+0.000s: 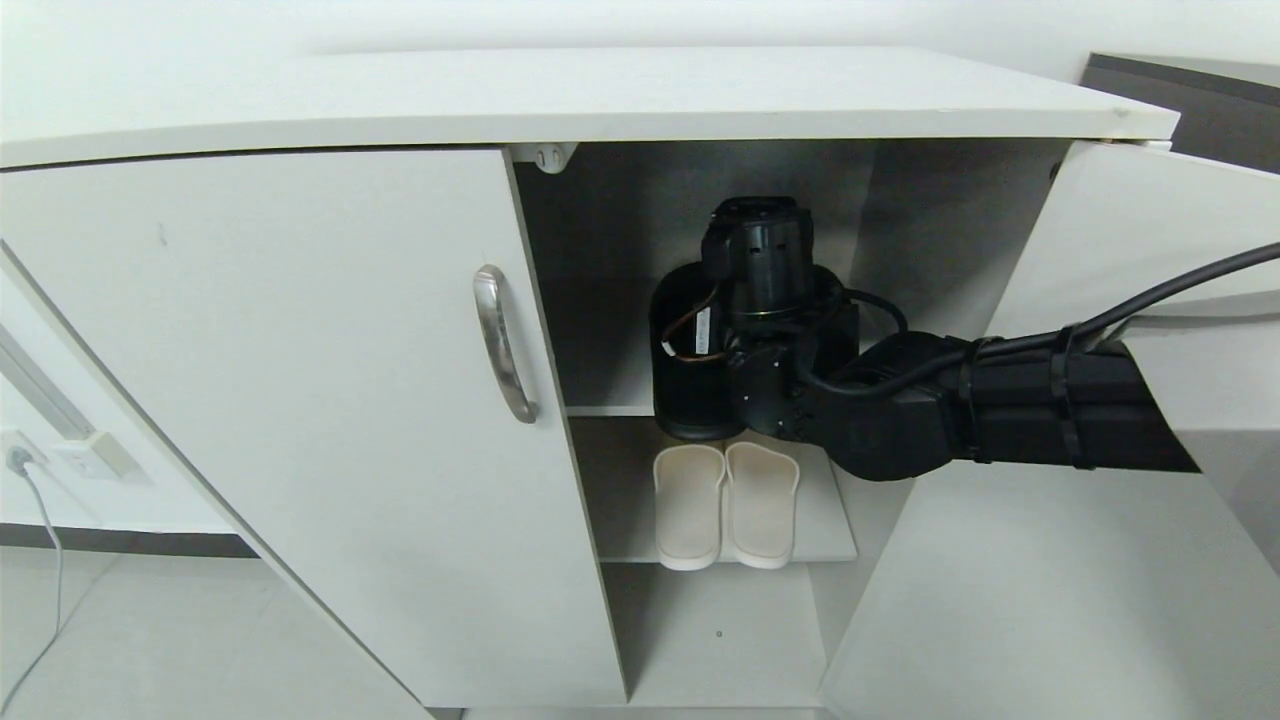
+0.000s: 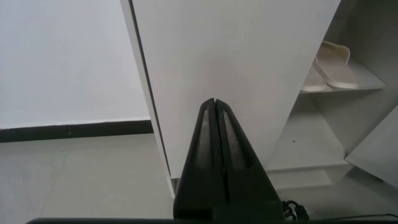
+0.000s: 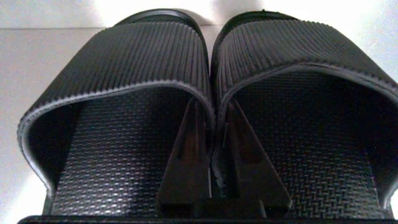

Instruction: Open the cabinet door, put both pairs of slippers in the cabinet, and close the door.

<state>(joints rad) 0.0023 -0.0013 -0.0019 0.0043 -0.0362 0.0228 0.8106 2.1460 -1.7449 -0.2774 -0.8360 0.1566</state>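
Observation:
The cabinet (image 1: pixel 600 100) has its right door (image 1: pixel 1010 600) swung open and its left door (image 1: pixel 280 400) closed. My right arm (image 1: pixel 1000 410) is inside the opening at the upper shelf (image 1: pixel 600 410). My right gripper (image 3: pixel 214 158) is shut on the touching inner edges of a pair of black ribbed slippers (image 3: pixel 143 81), which appear as a dark shape (image 1: pixel 685 350) beside the wrist. I cannot tell if they rest on the shelf. A white pair of slippers (image 1: pixel 725 505) (image 2: pixel 333 65) lies side by side on the shelf below. My left gripper (image 2: pixel 214 106) is shut and empty, low before the closed door.
A metal handle (image 1: pixel 503 345) sits on the closed left door near the opening. The bottom compartment (image 1: pixel 720 640) under the white pair holds nothing. A wall socket with a cable (image 1: pixel 20 462) is at the far left, above grey floor (image 2: pixel 81 174).

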